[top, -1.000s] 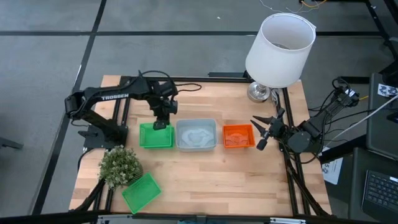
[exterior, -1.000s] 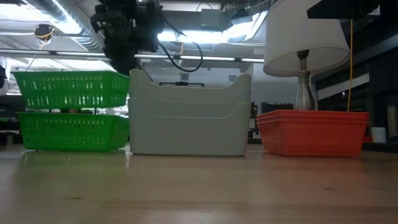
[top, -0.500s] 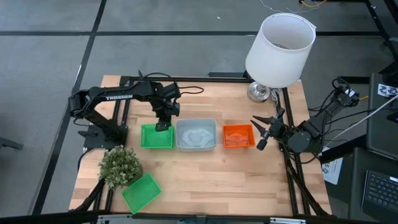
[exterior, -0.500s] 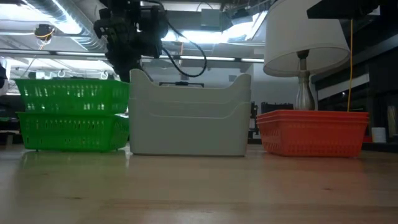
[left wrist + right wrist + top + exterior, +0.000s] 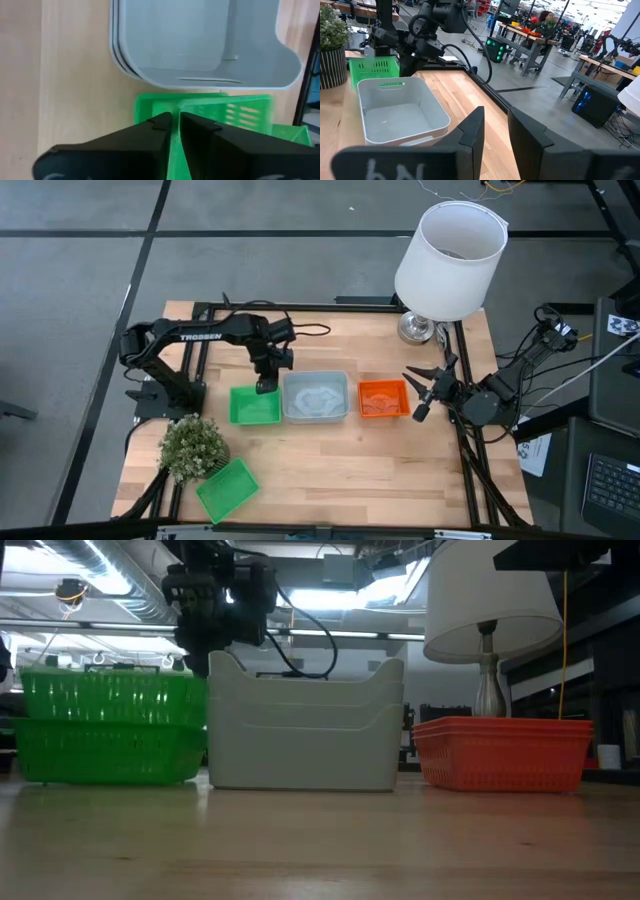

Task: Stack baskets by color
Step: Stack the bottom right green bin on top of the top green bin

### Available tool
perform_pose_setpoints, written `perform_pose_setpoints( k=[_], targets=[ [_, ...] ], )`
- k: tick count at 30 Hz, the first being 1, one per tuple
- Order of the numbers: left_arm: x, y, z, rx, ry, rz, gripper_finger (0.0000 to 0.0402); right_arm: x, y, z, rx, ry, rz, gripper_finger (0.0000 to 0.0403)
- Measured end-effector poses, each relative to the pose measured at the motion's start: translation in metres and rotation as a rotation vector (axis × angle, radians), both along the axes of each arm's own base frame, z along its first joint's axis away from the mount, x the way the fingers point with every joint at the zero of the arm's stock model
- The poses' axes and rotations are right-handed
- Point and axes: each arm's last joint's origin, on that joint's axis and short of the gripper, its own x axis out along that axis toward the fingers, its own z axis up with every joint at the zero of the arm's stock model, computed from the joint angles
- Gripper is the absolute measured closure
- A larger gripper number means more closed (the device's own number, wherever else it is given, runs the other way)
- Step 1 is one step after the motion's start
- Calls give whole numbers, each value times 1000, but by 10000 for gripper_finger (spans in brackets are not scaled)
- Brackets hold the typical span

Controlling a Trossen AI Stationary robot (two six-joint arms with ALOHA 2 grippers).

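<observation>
The left hand (image 5: 265, 387) sits over the far rim of the green stack (image 5: 254, 406), its two fingers (image 5: 155, 131) nearly together with the thin green wall between them; whether it is gripping that wall or has just begun to let go, I cannot tell from here. The upper green basket (image 5: 110, 698) sits high and a little askew on the lower one, not yet nested, towards the left edge of the desk (image 5: 330, 470). Just beside it, in the middle, stands the pale grey-blue stack (image 5: 316, 397), and next along towards the right edge the orange stack (image 5: 384, 399). One loose green basket (image 5: 227, 488) lies tilted near the front left corner, close beside the small plant (image 5: 191, 447).

These baskets look light, thin-walled plastic with a lattice side, so they should flex a little and slide easily on the wood. I would judge the rim the only sensible hold: pinch one long wall from above, near its middle, so the tray hangs level. A hard squeeze might bow the wall; a grip near a corner could let it swing.

The right hand (image 5: 420, 394) waits at the right edge, beside the orange stack, fingers parted and empty.
</observation>
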Motion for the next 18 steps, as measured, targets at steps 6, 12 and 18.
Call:
perform_pose_setpoints(
  k=[6,12,18],
  targets=[
    [0,0,0,17,6,6,353,0,0,0,0,0,0,315],
    [-2,-1,7,-33,0,68,347,0,0,0,0,0,0,315],
    [0,-14,39,-170,-43,99,347,0,0,0,0,1,0,315]
  ],
)
